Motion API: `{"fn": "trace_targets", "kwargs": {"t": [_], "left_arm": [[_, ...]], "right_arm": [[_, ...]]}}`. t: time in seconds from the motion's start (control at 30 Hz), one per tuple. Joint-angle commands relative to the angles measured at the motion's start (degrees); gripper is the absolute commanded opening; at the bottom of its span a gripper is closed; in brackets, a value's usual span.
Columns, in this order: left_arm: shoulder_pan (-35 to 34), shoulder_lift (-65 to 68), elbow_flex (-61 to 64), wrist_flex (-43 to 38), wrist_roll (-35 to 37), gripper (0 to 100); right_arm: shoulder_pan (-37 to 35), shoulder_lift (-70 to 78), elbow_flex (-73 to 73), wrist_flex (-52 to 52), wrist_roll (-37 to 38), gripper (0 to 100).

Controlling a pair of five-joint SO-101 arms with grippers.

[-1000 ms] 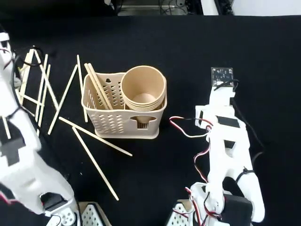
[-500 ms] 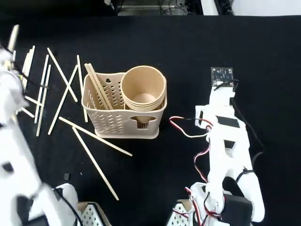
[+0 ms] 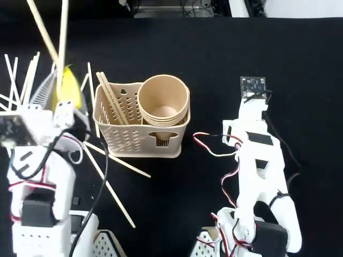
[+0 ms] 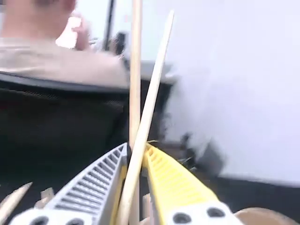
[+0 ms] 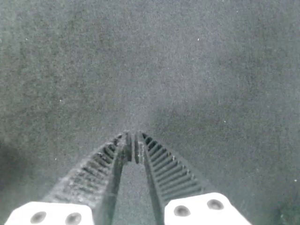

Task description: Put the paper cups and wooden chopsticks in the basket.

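In the left wrist view my left gripper (image 4: 136, 149) is shut on two wooden chopsticks (image 4: 137, 70) that cross between its grey and yellow fingers and stick up. From above, that gripper (image 3: 60, 90) is raised just left of the beige basket (image 3: 128, 140), and the held chopsticks (image 3: 61, 32) point toward the table's far edge. A stack of paper cups (image 3: 163, 100) stands in the basket's right half, and a few chopsticks (image 3: 111, 98) lean in its left half. My right gripper (image 5: 134, 146) is shut with nothing in it, over bare black cloth.
Several loose chopsticks (image 3: 21, 80) lie at the far left, and others (image 3: 110, 184) lie in front of the basket. The right arm (image 3: 257, 160) stretches along the table's right side with red and white wires (image 3: 211, 144) beside it. The table (image 3: 214, 48) is covered in black cloth.
My left arm has swung in from the table's far left edge toward the basket. It lifted two chopsticks off the pile. The right arm has not moved.
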Motion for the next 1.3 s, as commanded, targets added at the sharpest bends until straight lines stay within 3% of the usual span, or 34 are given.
{"fn": "trace_targets", "kwargs": {"t": [0.0, 0.2, 0.5, 0.7, 0.87, 1.0, 1.27], "left_arm": [[6.37, -2.81, 2.77, -6.68, 5.54, 3], [10.86, -5.01, 5.05, -6.59, 5.89, 3], [10.86, -5.01, 10.42, -7.56, 9.23, 3], [10.86, -2.55, 19.56, -23.21, 10.9, 3], [10.86, 1.32, 19.65, -23.82, 11.34, 4], [10.77, 3.43, 20.35, -23.03, 12.84, 16], [10.51, 2.37, 17.63, -16.97, 12.84, 16]], "right_arm": [[-0.79, -1.27, -0.13, -0.88, 0.0, 3.5], [-0.79, -1.27, -0.13, -0.88, 0.0, 3.5], [-0.7, -1.27, -0.13, -0.88, 0.0, 3.5], [-0.7, -1.27, -0.13, -0.88, 0.0, 3.5], [-0.7, -1.27, -0.13, -0.88, 0.0, 3.5], [-0.7, -1.27, -0.13, -0.88, 0.0, 3.5], [-0.7, -1.27, -0.13, -0.88, 0.0, 3.5]]}}
